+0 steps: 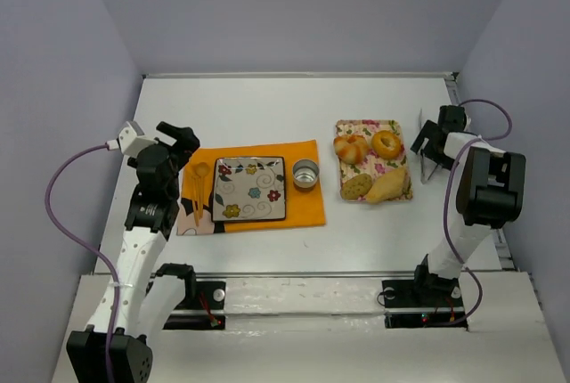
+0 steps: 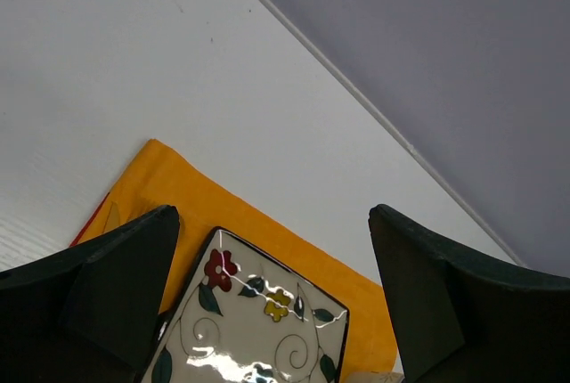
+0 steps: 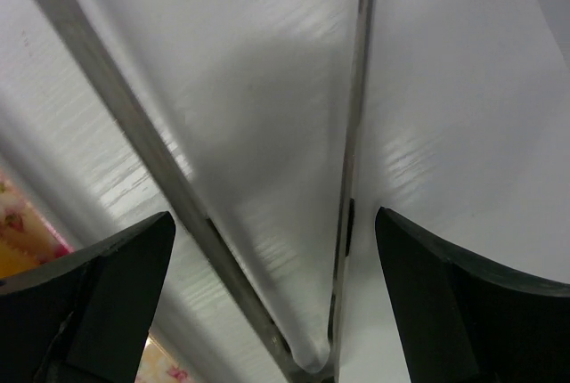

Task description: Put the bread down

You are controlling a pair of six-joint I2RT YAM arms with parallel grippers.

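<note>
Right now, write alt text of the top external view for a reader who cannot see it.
Four bread pieces lie on a floral tray at right, not yet on the empty floral plate on an orange mat with a metal cup. The right tool is open over metal tongs; the left tool is open near the mat.

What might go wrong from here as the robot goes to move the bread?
1. The right gripper is open over thin, shiny metal tongs lying flat on the table; they might slip or tilt when pinched.
2. The four breads sit crowded on the floral tray, so grabbing one may shove its neighbours.
3. The metal cup stands close beside the plate and could be knocked during placing.
</note>
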